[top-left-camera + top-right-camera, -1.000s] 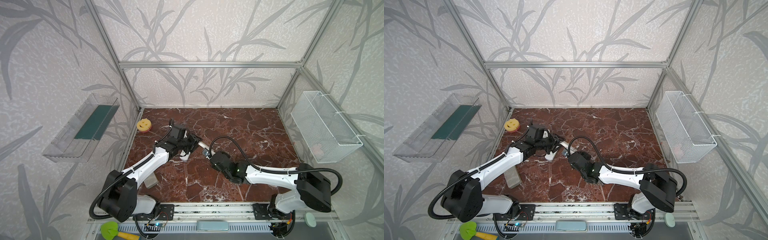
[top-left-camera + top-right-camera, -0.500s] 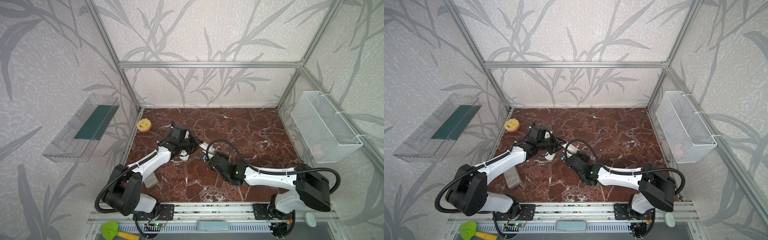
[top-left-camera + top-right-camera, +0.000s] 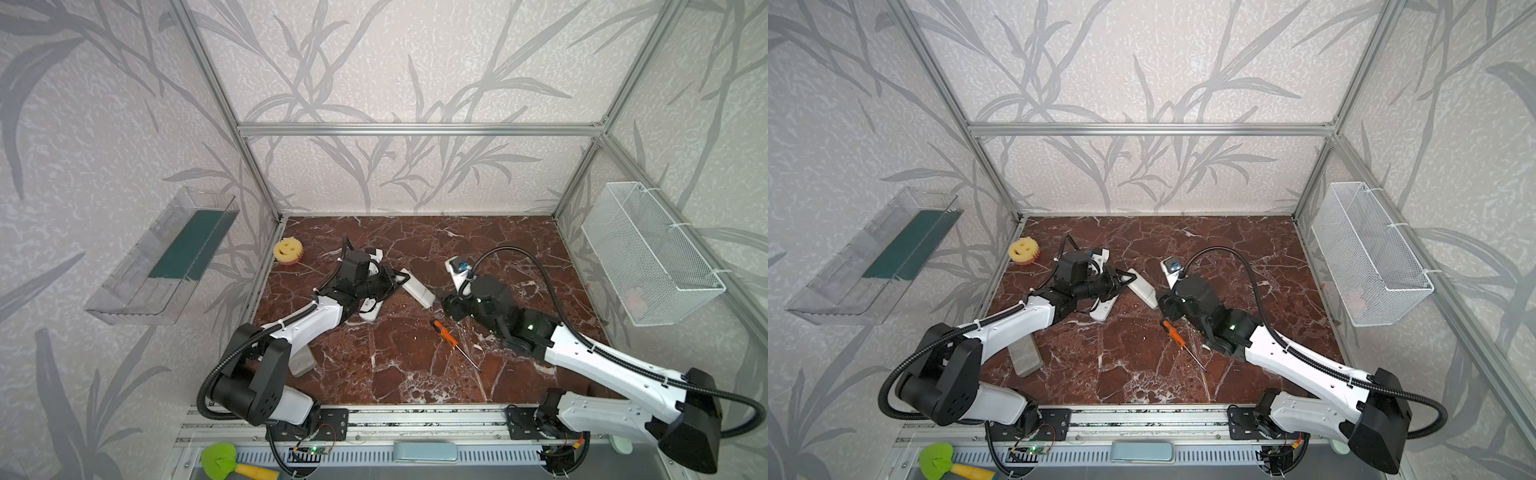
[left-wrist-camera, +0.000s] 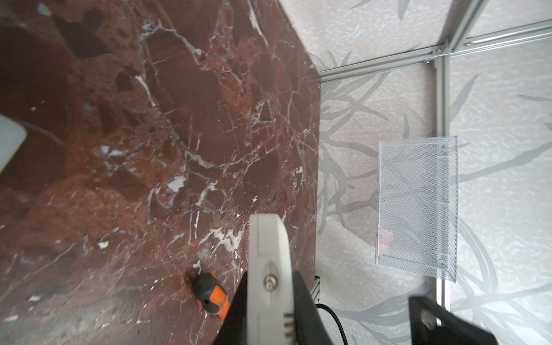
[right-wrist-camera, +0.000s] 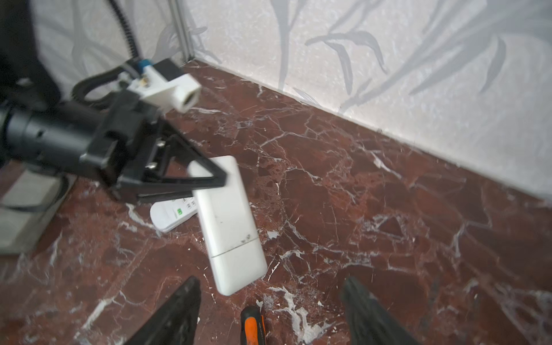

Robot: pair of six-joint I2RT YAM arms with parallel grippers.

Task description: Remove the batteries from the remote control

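— What takes up the room?
— A red-brown marbled desk (image 3: 415, 376). A white wire basket (image 3: 648, 257) hangs on the right wall and a clear plastic tray (image 3: 158, 266) on the left wall.
— And the two arms?
— Both reach in from the near edge toward the middle. The left gripper (image 3: 398, 279) is pinching the far end of a white remote control (image 5: 227, 227), clamped between its two fingers. The right gripper (image 5: 271, 283) has its fingers spread wide, gripping nothing, just right of the remote's near end.
— How does that remote sit?
— Left of the middle, slanting from far left to near right, plain back up, with the cover seam across its near end and the cover on. Whether the near end touches the desk I cannot tell. The batteries are hidden from me.
— Anything beside it?
— A second remote (image 5: 173, 213), buttons up, lies on the desk, partly beneath the left gripper.
— And the smaller bits?
— A grey block (image 3: 301, 363) lies near left, beside the left arm. An orange-handled screwdriver (image 3: 446, 333) lies near the middle, tip pointing near right. Its handle end shows between the right gripper's spread fingers, touching neither. A yellow smiley sponge (image 3: 287, 250) sits far left by the wall.
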